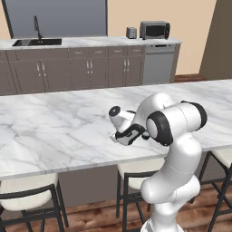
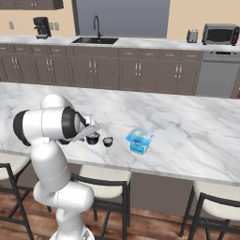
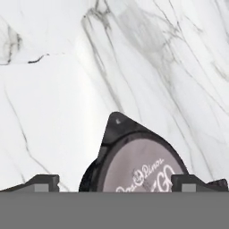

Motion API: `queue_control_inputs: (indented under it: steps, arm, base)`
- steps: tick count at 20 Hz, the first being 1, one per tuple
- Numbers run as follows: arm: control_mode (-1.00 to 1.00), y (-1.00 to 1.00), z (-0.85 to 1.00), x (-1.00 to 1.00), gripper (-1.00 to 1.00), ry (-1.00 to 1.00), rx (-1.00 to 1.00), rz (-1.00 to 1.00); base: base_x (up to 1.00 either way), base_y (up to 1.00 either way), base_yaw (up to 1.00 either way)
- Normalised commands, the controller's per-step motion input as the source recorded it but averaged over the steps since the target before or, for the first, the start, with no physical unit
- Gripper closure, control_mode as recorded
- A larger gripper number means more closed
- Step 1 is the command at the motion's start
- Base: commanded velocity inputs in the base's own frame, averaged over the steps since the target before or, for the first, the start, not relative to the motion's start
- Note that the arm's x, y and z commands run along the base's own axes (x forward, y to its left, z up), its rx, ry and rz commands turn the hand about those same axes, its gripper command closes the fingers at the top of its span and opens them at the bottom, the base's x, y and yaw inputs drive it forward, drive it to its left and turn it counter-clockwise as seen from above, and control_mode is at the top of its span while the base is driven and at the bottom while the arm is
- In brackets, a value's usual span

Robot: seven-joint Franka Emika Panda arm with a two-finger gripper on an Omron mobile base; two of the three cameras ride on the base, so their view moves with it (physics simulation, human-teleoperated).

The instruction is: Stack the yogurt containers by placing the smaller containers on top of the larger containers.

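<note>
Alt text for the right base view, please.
White robot arm bends over a marble island counter, its hand above two small dark yogurt containers. A blue-and-white tub sits just right of them; sink, cabinets and microwave behind.

Kitchen, marble island [image 2: 197, 140], sink [image 2: 94, 41], microwave [image 2: 220, 33], cabinets [image 2: 140, 75]

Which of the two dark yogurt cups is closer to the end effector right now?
The wider cup, sitting right beside the arm. The narrower cup stands apart from it, on the side toward the blue-and-white tub.
</note>
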Motion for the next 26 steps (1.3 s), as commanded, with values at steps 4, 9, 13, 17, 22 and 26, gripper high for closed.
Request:
queue_control_inputs:
  steps: [4, 9, 13, 17, 22, 26]
  arm:
    - [-1.0, 0.0, -0.02, 0.0, 1.0, 0.0, 0.0, 0.0]
    - [-1.0, 0.0, 0.0, 0.0, 1.0, 0.0, 0.0, 0.0]
    - [-1.0, 0.0, 0.0, -0.05, 1.0, 0.0, 0.0, 0.0]
    - [-1.0, 0.0, 0.16, -0.06, 1.0, -0.04, 0.0, -0.02]
    - [-1.0, 0.0, 0.34, -0.1, 1.0, -0.11, 0.0, -0.05]
    - [-1.0, 0.01, 0.38, -0.12, 1.0, -0.13, 0.0, -0.07]
  base:
    - [0.0, 0.0, 0.0]
    - [0.0, 0.0, 0.0]
    - [0.0, 0.0, 0.0]
    - [0.0, 0.0, 0.0]
    - [0.0, 0.0, 0.0]
    - [0.0, 0.0, 0.0]
